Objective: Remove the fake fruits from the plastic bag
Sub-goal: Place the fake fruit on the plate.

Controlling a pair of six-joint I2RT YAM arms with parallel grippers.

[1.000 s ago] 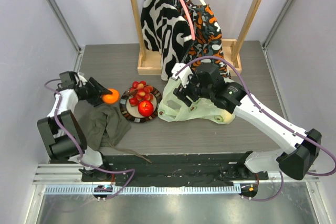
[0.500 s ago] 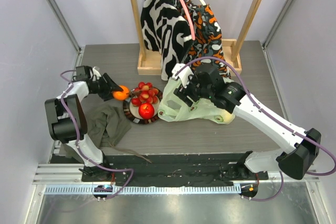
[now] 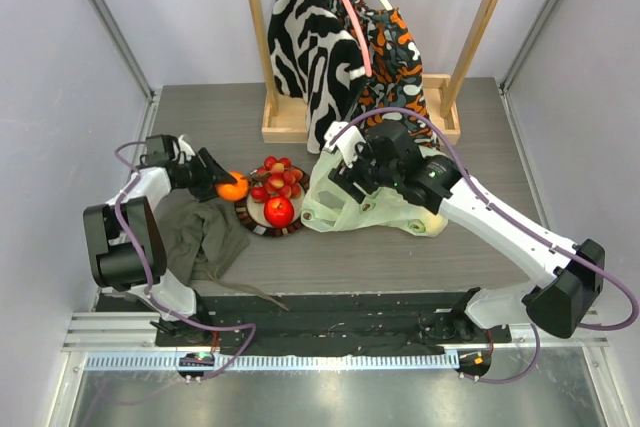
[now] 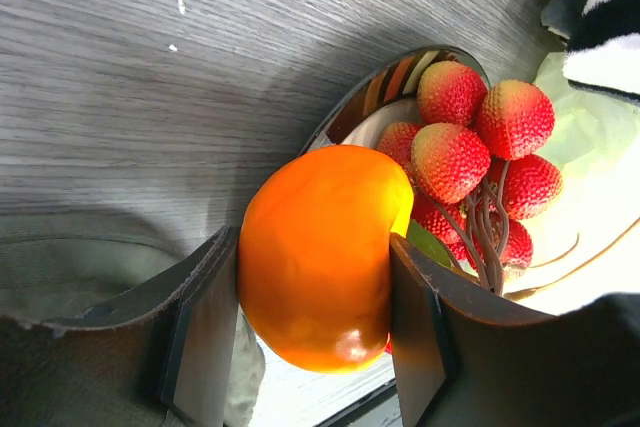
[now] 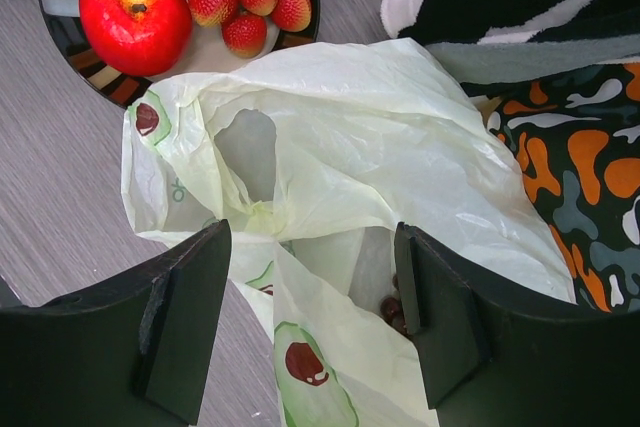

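Observation:
My left gripper (image 3: pixel 228 185) is shut on the orange piece (image 4: pixel 318 252) at the left rim of the plate (image 3: pixel 243 213). The plate holds a red apple (image 3: pixel 278 210) and red lychees (image 3: pixel 278 176); the lychees also show in the left wrist view (image 4: pixel 470 137). The pale-green plastic bag (image 3: pixel 375 202) printed with avocado halves lies right of the plate. My right gripper (image 3: pixel 352 172) is open above the bag's mouth (image 5: pixel 330 237), holding nothing. Dark purple grapes (image 5: pixel 392 309) show deep inside the bag. The apple (image 5: pixel 135 15) also shows in the right wrist view. The yellow fruit is hidden.
An olive-grey cloth (image 3: pixel 200 237) lies under my left arm at the front left. A wooden rack (image 3: pixel 300 125) with black-white-orange patterned garments (image 3: pixel 330 37) stands at the back, just behind the bag and my right wrist.
My left gripper has carried the orange piece rightward, from left of the plate to its left rim. The right gripper has stayed over the bag, open.

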